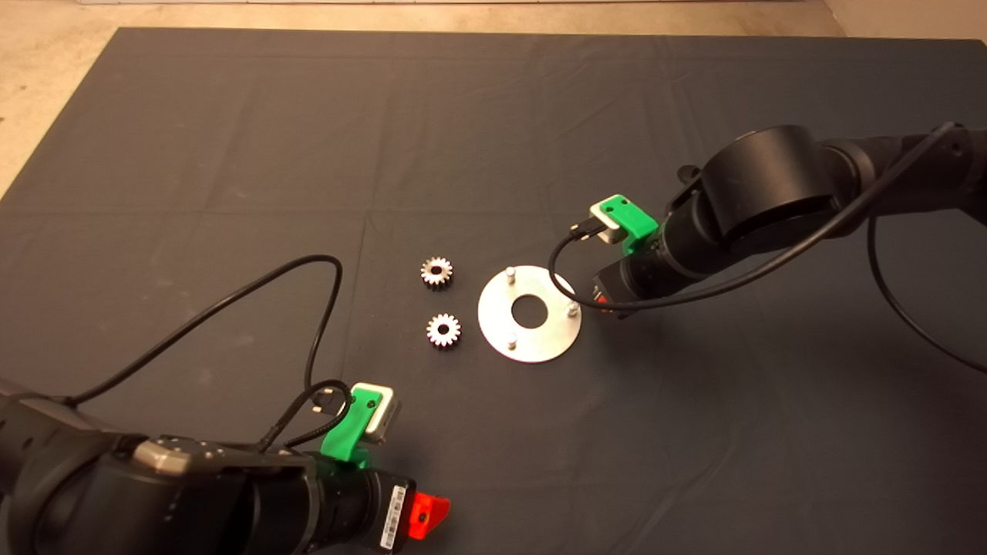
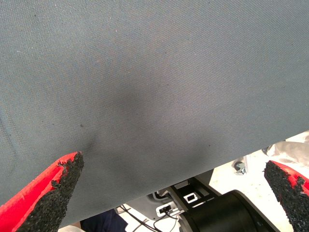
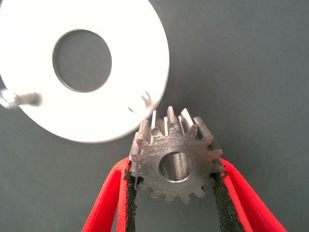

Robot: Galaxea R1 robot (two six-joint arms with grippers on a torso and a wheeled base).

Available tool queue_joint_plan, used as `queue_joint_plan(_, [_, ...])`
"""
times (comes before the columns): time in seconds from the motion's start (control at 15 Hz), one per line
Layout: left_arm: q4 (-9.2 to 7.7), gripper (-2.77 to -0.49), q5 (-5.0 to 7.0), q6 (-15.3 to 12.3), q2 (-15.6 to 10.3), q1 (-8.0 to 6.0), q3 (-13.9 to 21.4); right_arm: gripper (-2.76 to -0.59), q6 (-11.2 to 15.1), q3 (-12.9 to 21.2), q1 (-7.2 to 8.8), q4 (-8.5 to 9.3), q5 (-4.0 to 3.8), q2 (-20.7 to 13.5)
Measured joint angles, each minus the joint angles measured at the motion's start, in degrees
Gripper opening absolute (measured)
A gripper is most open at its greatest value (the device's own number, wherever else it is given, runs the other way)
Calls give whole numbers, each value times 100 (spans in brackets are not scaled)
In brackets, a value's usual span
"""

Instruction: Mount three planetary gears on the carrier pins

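Dark mat (image 1: 231,154) covers bench. Disc (image 1: 529,341) with three pins (image 1: 510,272) sits mid-mat; two gears (image 1: 436,272) lie loose beside it. Right gripper (image 3: 175,186) at disc edge, fingers (image 3: 126,193) pinching third gear (image 3: 174,162); arm hides it from above. Left gripper (image 2: 174,193) parked near front edge, fingers spread.

No readable text, brand, number or sign appears in any view. The only printed marking is a small white barcode sticker (image 1: 397,515) on the left arm's wrist, beside the left end effector (image 1: 426,515) at the lower edge of the head view; its bars and tiny characters are too small to make out.
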Motion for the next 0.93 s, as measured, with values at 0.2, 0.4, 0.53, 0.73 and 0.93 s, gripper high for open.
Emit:
queue_joint_plan(0.2, [0,-51,0,1,2,0,0,-247,2,-127,-2,2,-6,92])
queue_joint_plan(0.4, [0,-51,0,0,0,0,0,-247,-1,-130,-2,9,14,154])
queue_joint_plan(0.53, [0,-51,-2,0,2,0,0,-247,-1,-149,-5,10,9,165])
queue_joint_plan(0.73, [0,-51,-2,2,2,0,0,-247,-1,-187,-33,11,7,312])
queue_joint_plan(0.93, [0,-51,-1,0,2,0,0,-247,-1,-221,-88,13,32,368])
